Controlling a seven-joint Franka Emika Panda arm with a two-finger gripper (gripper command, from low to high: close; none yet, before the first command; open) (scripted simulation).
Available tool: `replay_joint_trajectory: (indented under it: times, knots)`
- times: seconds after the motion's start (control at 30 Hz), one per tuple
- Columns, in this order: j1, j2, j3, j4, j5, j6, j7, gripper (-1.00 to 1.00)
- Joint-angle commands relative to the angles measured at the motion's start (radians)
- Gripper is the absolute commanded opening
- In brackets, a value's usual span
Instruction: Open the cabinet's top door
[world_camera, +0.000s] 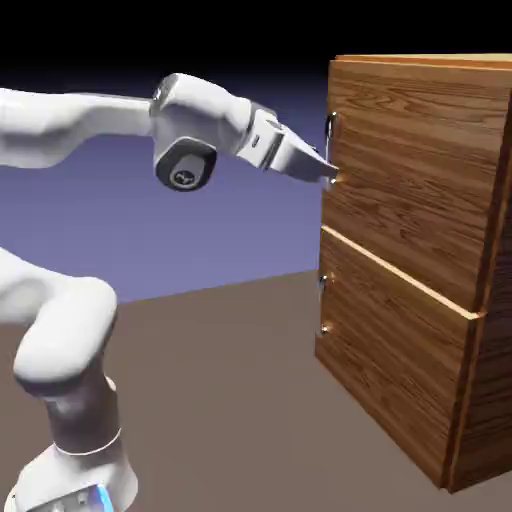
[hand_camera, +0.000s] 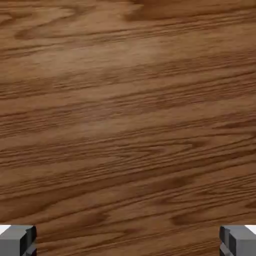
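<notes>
Exterior view: cabinet (world_camera: 415, 270) stood upright at the exterior view's right, brown wood grain with lighter edge trim; taken as landmark. Top door (world_camera: 415, 170) formed the upper part of the cabinet's front, above the lower door (world_camera: 395, 360), a pale trim line slanting between the two. Top door looked closed, its panel lying along the cabinet's front.

Silver bar handle (world_camera: 331, 145) of the top door sat upright at the cabinet's far left edge, as the exterior view showed it. Lower handle (world_camera: 323, 305), also silver and upright, sat beneath it along the same edge of the cabinet.

Arm (world_camera: 90, 115), white, reached toward the cabinet from the exterior view's left, its base (world_camera: 75, 480) well apart from the cabinet, low in the picture. Gripper (world_camera: 330, 174) pointed at the cabinet and tilted slightly downward, tips at the lower end of the bar handle. Contact between tips and handle could not be told.

Hand view: wood grain of the cabinet filled the frame, streaks running slightly aslant. Grey fingertips (hand_camera: 18, 241) showed at the bottom corners, jaws spread wide, only wood visible between them. Floor (world_camera: 220, 390) beside the cabinet was plain brown; backdrop (world_camera: 250, 230) behind the cabinet blue-violet, darkening to black at the top.
</notes>
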Motion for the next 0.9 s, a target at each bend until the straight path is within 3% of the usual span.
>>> replay_joint_trajectory:
  times: [0.0, 0.87]
  knots:
    - [-0.022, -0.02, 0.023, 0.008, 0.044, -0.007, -0.017, 0.0]
    - [-0.582, -0.542, 0.616, 0.204, 1.174, -0.187, -0.45, 0.0]
